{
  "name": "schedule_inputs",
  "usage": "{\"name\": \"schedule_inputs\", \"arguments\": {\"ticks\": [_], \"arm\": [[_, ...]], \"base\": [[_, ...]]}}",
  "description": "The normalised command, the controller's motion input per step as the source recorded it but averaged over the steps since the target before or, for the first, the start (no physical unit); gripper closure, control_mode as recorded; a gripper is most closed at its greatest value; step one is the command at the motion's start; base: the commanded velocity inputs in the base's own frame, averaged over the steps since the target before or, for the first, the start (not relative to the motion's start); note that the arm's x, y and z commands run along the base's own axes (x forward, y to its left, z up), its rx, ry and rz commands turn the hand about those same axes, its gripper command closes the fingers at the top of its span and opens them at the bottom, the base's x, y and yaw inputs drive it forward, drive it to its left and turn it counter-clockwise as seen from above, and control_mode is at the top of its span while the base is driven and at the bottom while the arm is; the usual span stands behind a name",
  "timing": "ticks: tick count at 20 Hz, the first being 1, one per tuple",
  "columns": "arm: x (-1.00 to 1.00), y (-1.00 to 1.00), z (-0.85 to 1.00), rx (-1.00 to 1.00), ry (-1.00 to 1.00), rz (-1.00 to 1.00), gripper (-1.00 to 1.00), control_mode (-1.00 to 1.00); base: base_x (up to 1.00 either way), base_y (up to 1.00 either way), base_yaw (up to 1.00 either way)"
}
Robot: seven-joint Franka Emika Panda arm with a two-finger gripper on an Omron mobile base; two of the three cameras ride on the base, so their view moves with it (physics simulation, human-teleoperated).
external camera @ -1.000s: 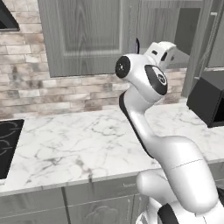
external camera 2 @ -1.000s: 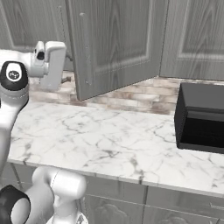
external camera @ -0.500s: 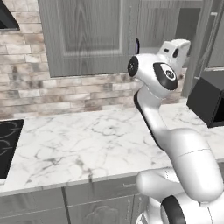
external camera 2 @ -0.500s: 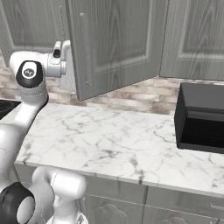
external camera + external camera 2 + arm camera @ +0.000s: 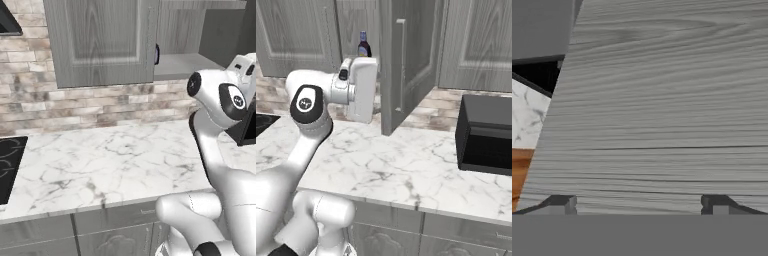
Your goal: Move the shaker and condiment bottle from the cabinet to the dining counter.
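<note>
Likely light, rigid and slick-sided, the condiment bottle (image 5: 363, 45) stands upright on the cabinet (image 5: 406, 65) shelf, its blue cap showing at twelve o'clock above the gripper (image 5: 362, 90); the best hold would be around its body below the narrow neck. A dark sliver at the door edge may be the shaker (image 5: 157, 54), though I cannot tell. The arm reaches forward with the wrist raised beside the open door; the jaws stand spread wide, empty, facing wood grain.

The arm (image 5: 311, 107) has swung right toward the open cabinet (image 5: 406, 60).
</note>
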Motion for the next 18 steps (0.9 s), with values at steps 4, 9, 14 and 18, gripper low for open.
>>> {"name": "schedule_inputs", "arguments": {"ticks": [4,9,14,18], "arm": [[-0.23,-1.0,-0.11,0.0,-0.05,-0.05,-1.0,-1.0],[0.22,-0.92,-0.23,0.0,-0.02,0.0,-1.0,-1.0],[0.06,-0.71,-0.15,0.07,-0.03,0.1,-1.0,-1.0],[0.0,-0.04,0.0,0.22,-0.13,0.16,-1.0,-1.0]], "base": [[0.0,0.0,0.0],[0.0,0.0,0.0],[0.0,0.0,0.0],[0.0,0.0,0.0]]}}
